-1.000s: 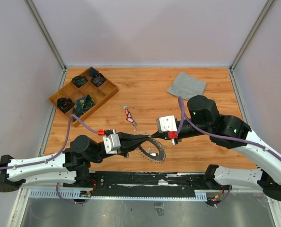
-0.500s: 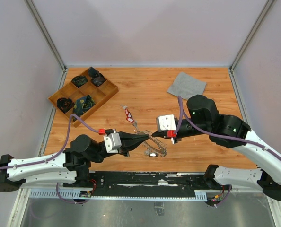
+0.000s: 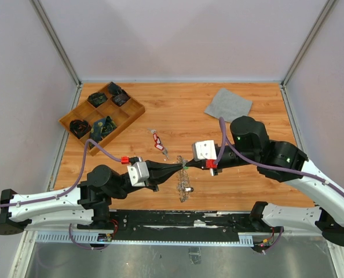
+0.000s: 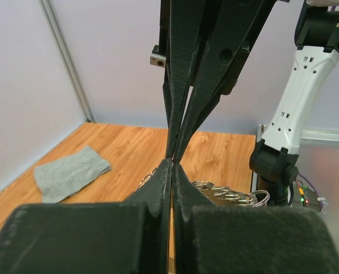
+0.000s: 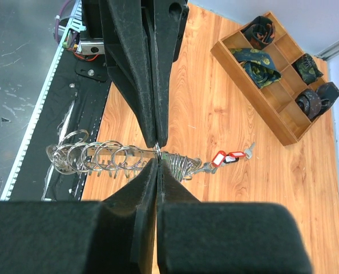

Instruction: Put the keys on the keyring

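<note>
The keyring (image 3: 184,184) hangs on edge above the table, its rim fringed with small split rings. It also shows in the right wrist view (image 5: 101,155) and the left wrist view (image 4: 232,193). My left gripper (image 3: 181,167) and right gripper (image 3: 187,167) meet tip to tip at its top rim, both shut on it. A small green speck shows at the pinch point. Keys with red tags (image 3: 157,142) lie on the table behind, apart from the ring, and show in the right wrist view (image 5: 226,157).
A wooden divided tray (image 3: 129,114) with dark rolled items stands at the back left. A grey cloth square (image 3: 228,104) lies at the back right, and shows in the left wrist view (image 4: 69,171). A black rail runs along the near table edge (image 3: 178,220).
The keyring has gone from being held tilted nearly flat to hanging on edge. My left gripper still meets the right gripper's tips at the ring.
</note>
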